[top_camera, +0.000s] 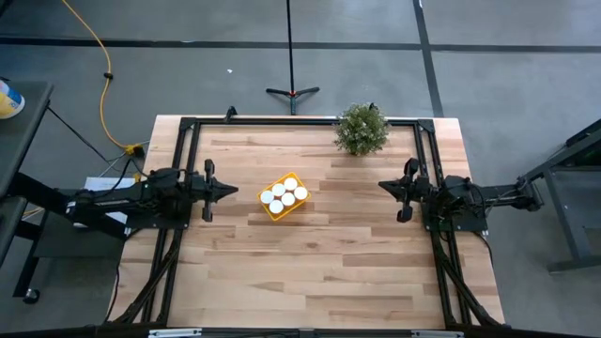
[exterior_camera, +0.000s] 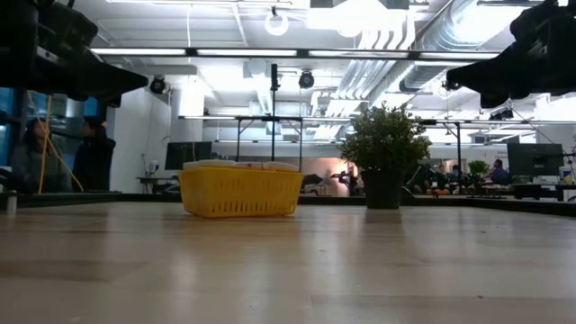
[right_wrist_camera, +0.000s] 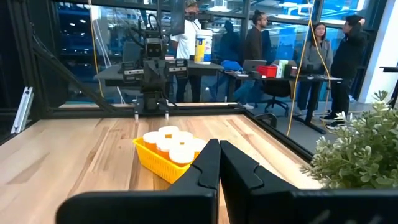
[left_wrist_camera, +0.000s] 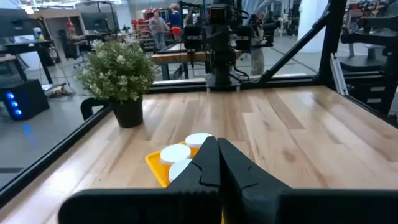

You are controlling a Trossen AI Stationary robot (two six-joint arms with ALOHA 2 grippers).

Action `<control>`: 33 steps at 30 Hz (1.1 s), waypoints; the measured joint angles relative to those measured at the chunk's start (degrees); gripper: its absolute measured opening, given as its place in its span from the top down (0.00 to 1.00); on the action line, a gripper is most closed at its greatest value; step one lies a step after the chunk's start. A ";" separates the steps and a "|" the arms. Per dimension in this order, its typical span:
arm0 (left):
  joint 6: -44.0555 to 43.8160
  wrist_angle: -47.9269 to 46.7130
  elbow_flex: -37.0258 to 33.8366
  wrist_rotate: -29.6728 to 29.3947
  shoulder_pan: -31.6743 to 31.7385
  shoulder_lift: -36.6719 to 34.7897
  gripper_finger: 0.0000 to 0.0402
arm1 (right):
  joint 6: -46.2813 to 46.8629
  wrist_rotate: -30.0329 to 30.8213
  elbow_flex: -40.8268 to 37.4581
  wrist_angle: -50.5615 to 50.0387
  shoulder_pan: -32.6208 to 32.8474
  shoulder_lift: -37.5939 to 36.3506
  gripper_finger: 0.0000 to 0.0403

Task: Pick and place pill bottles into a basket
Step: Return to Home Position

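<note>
The yellow basket (top_camera: 284, 197) stands on the table's middle, turned at a slant, with several white-capped pill bottles (top_camera: 283, 194) upright inside it. The low view shows the basket (exterior_camera: 240, 192) resting on its flat bottom, and the right wrist view shows its caps (right_wrist_camera: 170, 145) above the rim. My left gripper (top_camera: 232, 191) is shut, held level above the table to the basket's left, with nothing in it. My right gripper (top_camera: 383, 185) is shut, level at the table's right, also with nothing in it.
A green potted plant (top_camera: 362, 129) stands at the far edge, right of centre. A black frame (top_camera: 188, 127) runs along the table's left, far and right sides. Bare wood lies between the basket and the near edge. People stand in the room beyond.
</note>
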 joint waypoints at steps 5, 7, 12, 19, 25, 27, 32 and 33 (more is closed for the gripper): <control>0.28 -0.02 0.00 -0.20 0.00 0.00 0.93 | -0.02 -0.47 0.00 -0.10 -0.02 0.00 1.00; 0.88 -0.02 0.00 -0.36 0.00 0.00 0.93 | -0.26 -2.43 0.00 -0.25 -0.02 0.00 1.00; 2.03 0.00 0.00 0.12 0.00 0.13 0.94 | -1.28 -5.92 -0.02 -0.49 -0.01 0.00 1.00; 2.46 0.02 0.00 0.80 0.00 0.18 0.94 | -0.46 -3.64 -0.02 -0.24 -0.02 0.00 1.00; 2.36 0.37 0.00 2.41 0.00 0.22 0.94 | -0.44 -4.06 -0.02 -0.27 -0.02 0.00 1.00; 2.18 0.36 0.00 2.49 0.00 0.22 0.94 | -0.46 -4.06 -0.04 -0.40 -0.02 0.00 1.00; 0.69 0.35 0.00 2.46 0.00 0.22 0.88 | -0.46 -4.09 -0.04 -0.46 -0.02 0.00 1.00; 0.44 0.35 0.00 2.49 0.00 0.22 0.87 | -0.44 -4.09 -0.04 -0.46 -0.02 0.00 1.00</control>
